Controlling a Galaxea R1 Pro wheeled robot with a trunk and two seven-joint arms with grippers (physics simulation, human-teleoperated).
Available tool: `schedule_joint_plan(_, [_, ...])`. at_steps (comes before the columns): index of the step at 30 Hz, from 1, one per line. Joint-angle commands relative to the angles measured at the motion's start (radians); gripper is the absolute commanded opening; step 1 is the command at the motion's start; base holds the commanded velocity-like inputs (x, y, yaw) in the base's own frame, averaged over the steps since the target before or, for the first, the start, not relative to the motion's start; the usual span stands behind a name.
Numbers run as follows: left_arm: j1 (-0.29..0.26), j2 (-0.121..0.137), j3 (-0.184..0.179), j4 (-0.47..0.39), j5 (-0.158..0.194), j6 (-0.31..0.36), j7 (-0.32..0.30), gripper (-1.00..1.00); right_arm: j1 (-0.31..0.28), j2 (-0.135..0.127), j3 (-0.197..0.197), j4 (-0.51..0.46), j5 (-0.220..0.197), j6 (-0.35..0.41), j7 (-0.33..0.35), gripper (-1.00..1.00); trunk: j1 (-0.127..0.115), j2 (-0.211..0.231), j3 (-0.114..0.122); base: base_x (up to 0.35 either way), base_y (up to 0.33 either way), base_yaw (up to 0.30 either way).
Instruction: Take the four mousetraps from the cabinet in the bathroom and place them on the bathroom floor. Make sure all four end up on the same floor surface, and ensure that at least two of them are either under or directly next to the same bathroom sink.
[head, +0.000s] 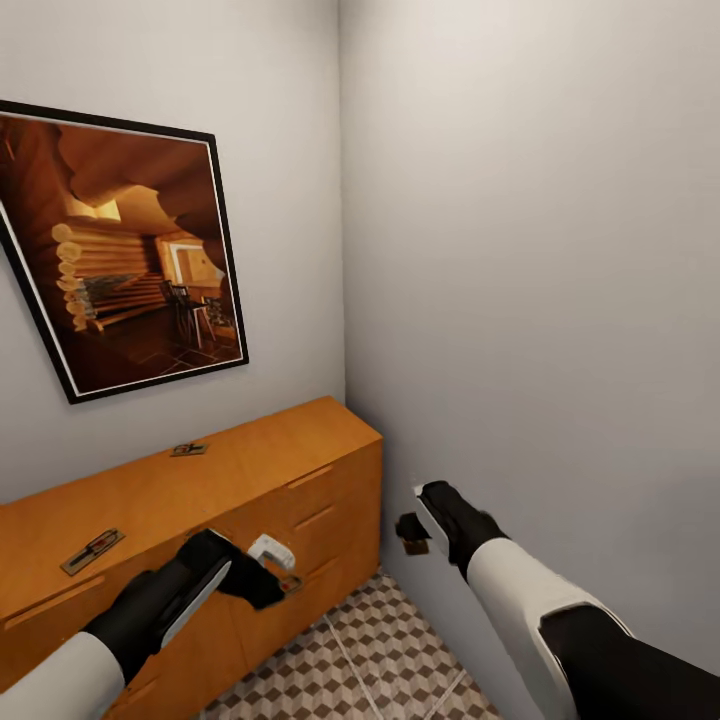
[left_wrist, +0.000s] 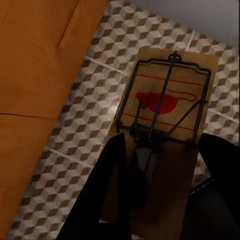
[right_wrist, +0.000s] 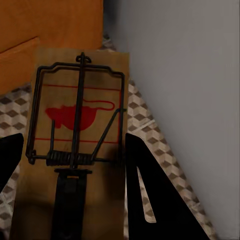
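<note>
Two mousetraps lie on the orange-brown cabinet (head: 280, 450): one mousetrap (head: 188, 449) near the wall, another mousetrap (head: 92, 551) toward the left front. My left gripper (head: 270, 580) hangs in front of the cabinet's doors, shut on a third mousetrap (left_wrist: 165, 107) over the cube-patterned bathroom floor (left_wrist: 80, 130). My right gripper (head: 415, 530) is near the corner wall, shut on a fourth mousetrap (right_wrist: 80, 125) held above the floor (head: 390, 650). The sink is out of view.
A framed picture (head: 120, 250) hangs on the wall above the cabinet. A grey wall (head: 540, 280) closes the right side, forming a narrow corner beside the cabinet's end.
</note>
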Motion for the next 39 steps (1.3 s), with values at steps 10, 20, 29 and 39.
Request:
schedule_joint_plan(10, [0.058,-0.116,0.001,0.584,0.079,-0.408,0.044,-1.0,0.009,-0.012,0.004,0.401,0.056,-0.455,-0.007,-1.0,0.001,-0.002,-0.002,0.0,0.0,0.0])
schedule_joint_plan(20, [0.122,-0.158,0.041,1.044,0.368,-0.935,0.102,-1.0,0.259,-0.128,0.003,0.444,0.063,-0.789,-0.008,-1.0,0.001,-0.002,-0.002,0.0,0.0,0.0])
schedule_joint_plan(29, [0.291,-0.118,0.052,1.057,0.624,-1.15,0.219,-1.0,0.391,-0.142,0.003,0.443,0.065,-0.864,-0.007,-1.0,0.001,-0.002,-0.002,0.0,0.0,0.0])
schedule_joint_plan(39, [0.326,-0.113,0.047,1.053,0.728,-1.177,0.235,-1.0,0.41,-0.151,0.001,0.443,0.071,-0.867,-0.006,-1.0,0.001,-0.002,-0.002,0.0,0.0,0.0])
